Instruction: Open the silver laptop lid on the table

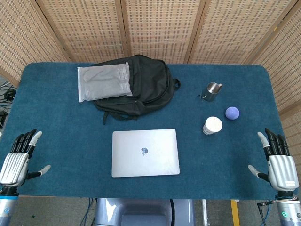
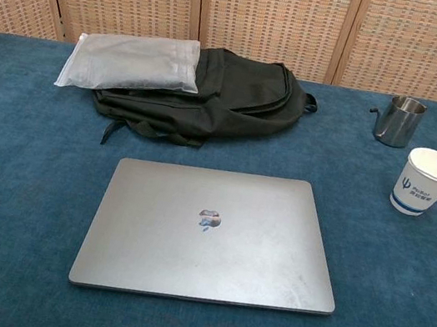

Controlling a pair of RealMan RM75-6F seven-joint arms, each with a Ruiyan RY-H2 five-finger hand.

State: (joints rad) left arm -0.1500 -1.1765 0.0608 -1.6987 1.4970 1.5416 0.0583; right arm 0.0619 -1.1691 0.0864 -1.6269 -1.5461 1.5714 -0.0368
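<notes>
The flat silver aluminium laptop (image 1: 145, 152) is lying closed near the front middle of the blue felt-covered desk (image 1: 56, 117), logo up, its front edge facing the robot. The left robot hand (image 1: 19, 157) is hovering at the desk's left front edge, fingers spread and holding nothing; the right robot hand (image 1: 278, 162) is doing likewise at the right edge. Both are sitting well apart from the laptop. The lid is looking thin, rigid and smooth, likely slippery to fingertips; the base is probably light enough to lift with the lid unless pinned. The best purchase is appearing to be the middle of the front lip. Behind are resting a black fabric backpack (image 1: 146, 84) and a white paper cup (image 1: 212, 125).
</notes>
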